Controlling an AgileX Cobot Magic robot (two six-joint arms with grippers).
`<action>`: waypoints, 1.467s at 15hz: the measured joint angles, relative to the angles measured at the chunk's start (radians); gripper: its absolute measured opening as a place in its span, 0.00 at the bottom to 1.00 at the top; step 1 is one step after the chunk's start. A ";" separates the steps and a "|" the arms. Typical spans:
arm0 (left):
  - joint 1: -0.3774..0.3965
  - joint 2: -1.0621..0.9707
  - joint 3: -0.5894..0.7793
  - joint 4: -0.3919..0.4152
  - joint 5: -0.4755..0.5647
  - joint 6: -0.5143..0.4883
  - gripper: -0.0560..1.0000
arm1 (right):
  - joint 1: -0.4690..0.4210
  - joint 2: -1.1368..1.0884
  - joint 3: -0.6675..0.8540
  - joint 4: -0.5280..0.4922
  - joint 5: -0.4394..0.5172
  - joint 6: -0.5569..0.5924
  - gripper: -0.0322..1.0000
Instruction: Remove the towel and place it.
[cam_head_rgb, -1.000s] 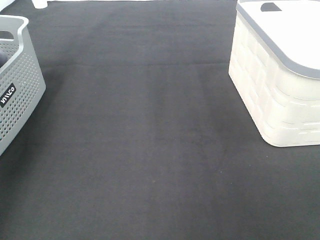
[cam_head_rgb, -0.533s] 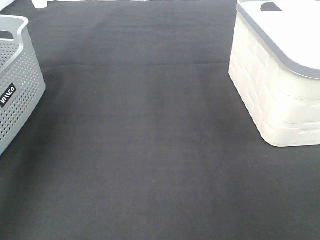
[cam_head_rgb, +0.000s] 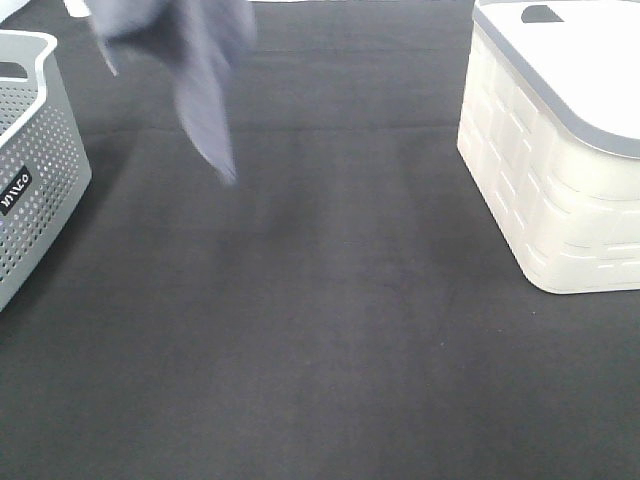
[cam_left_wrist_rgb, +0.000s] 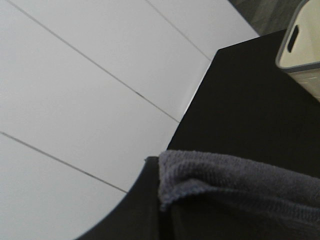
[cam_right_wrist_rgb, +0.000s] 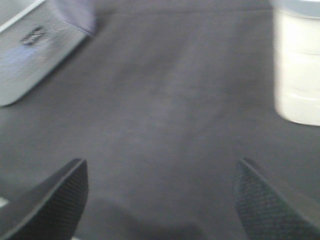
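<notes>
The towel hangs bunched and blurry at the far left of the black mat, just beside the grey basket, so I'd say it's out and we're in the carry step. The left gripper is pinched tight on a fold of it, while the right gripper sits spread wide and empty over the mat. Next up, I reckon, is lowering it onto open mat and letting go without snagging the basket rim.
</notes>
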 joint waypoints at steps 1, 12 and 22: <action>-0.053 0.030 0.000 0.000 0.001 0.003 0.05 | 0.000 0.069 -0.004 0.111 -0.005 -0.125 0.77; -0.327 0.100 0.000 0.013 0.000 0.003 0.05 | 0.000 0.490 -0.009 0.748 -0.118 -0.832 0.77; -0.334 0.145 0.000 -0.026 -0.002 0.018 0.05 | 0.008 1.014 -0.132 1.180 0.003 -1.423 0.75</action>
